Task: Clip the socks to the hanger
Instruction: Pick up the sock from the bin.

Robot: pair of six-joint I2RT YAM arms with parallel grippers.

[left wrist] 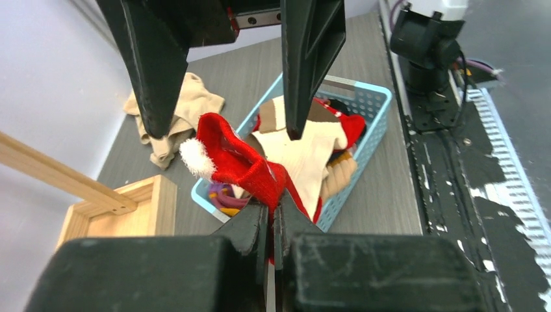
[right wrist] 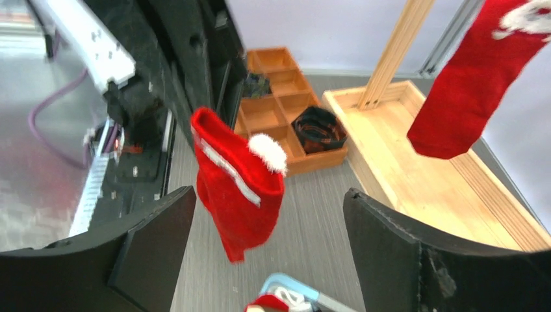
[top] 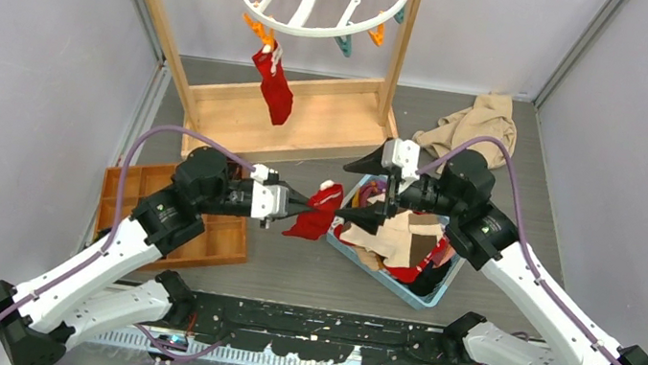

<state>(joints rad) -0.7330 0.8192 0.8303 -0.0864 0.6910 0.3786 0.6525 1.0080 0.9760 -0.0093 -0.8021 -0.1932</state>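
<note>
Between the two arms, beside the blue basket (top: 388, 281), the left gripper (left wrist: 271, 218) is clamped tight on a red sock (top: 313, 220), and the right gripper (right wrist: 268, 194) faces it with jaws spread wide, holding nothing. I judge this a handover: next these jaws must close on the cuff. Only the top view shows the hanger (top: 315, 34), where a second sock (top: 277, 90) already hangs clipped.

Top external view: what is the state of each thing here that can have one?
Left gripper, shut on a red sock.
Right gripper, open, jaws either side of that sock.
Second red sock, clipped to the hanger, hanging.
Hanger, hung up, other visible clips empty.
Basket, holds a heap of socks.
</note>
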